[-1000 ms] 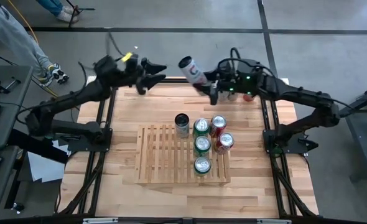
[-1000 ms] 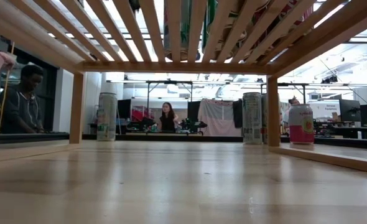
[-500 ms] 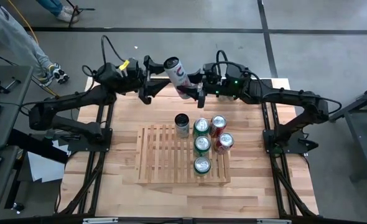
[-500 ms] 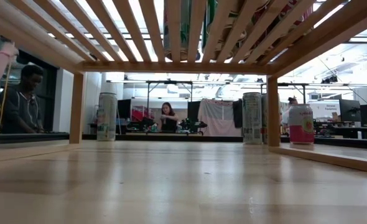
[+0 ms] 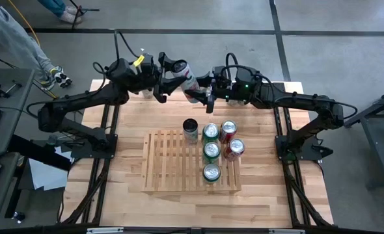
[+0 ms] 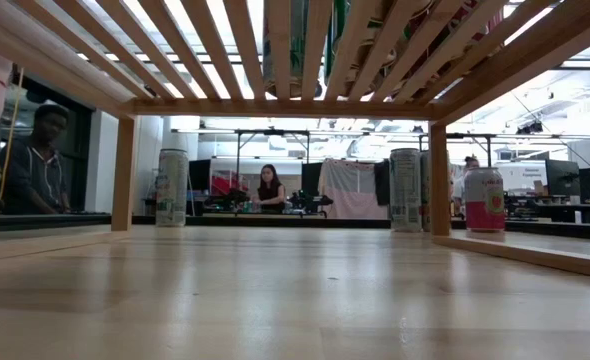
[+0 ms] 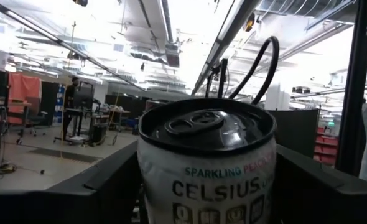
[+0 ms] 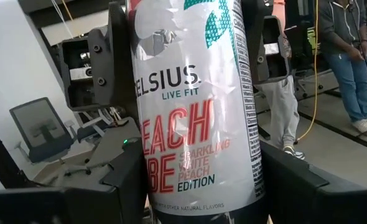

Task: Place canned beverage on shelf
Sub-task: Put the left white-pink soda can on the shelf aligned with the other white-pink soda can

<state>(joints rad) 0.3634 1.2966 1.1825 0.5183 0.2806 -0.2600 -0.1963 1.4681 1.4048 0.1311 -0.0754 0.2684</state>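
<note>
Handover in progress above the far edge of the table (image 5: 114, 195). A second ago the right claw (image 5: 202, 89) held the white can (image 5: 187, 77) alone, off to the right, with the left claw (image 5: 166, 78) well apart. Since then both arms have come together at centre, and the left claw now sits around the can's top end.

Right claw: gripping the can low on its body; the right wrist view shows its fingers (image 8: 118, 180) pressed to both sides of the label. Left claw: fingers (image 7: 102, 186) flank the can just below the lid, set wide and narrowing slightly; I cannot tell if they are touching it yet. Judgement: the can is about to pass from right to left, and the right claw should not let go until the left one is firmly closed.

The can hangs tilted in the air between the two claws, well clear of the shelf (image 5: 166, 169), which lies nearer the camera side of the table. Six cans (image 5: 211, 151) already stand on the shelf's right part; its left slats are free.
</note>
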